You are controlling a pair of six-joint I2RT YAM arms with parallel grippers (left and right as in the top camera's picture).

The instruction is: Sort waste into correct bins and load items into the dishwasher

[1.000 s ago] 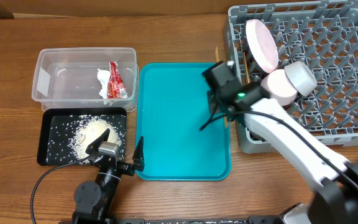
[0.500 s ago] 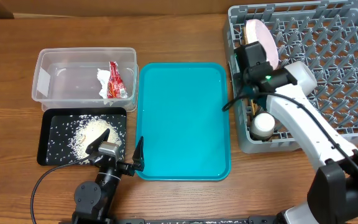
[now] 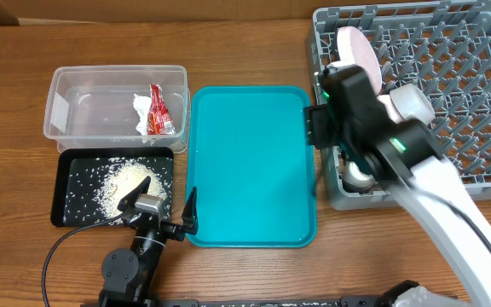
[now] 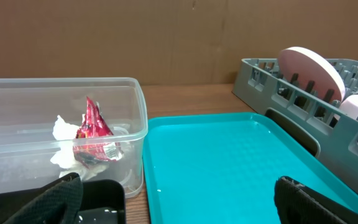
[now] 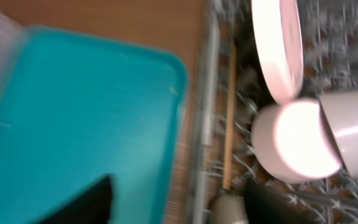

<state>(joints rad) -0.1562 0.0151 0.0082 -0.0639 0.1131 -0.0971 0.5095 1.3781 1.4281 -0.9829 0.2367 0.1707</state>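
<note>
With right hand (image 5: 179, 186) spread empty above thin wooden chopstick (image 5: 230, 112), small white cup (image 5: 229, 210), two pale pink bowls (image 5: 297, 140) and round white plate (image 5: 278, 43) in the grey lattice rack (image 3: 467, 85), left hand (image 4: 179, 193) parted, crumpled red wrapper (image 4: 92, 134) in clear tub (image 4: 17, 82), rice (image 3: 118, 183) on black tray (image 3: 58, 205), looks done.

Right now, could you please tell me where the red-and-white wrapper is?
In the overhead view the wrapper lies on the left, inside the clear tub near its right end, just beyond the black tray and left of the teal tray.
</note>
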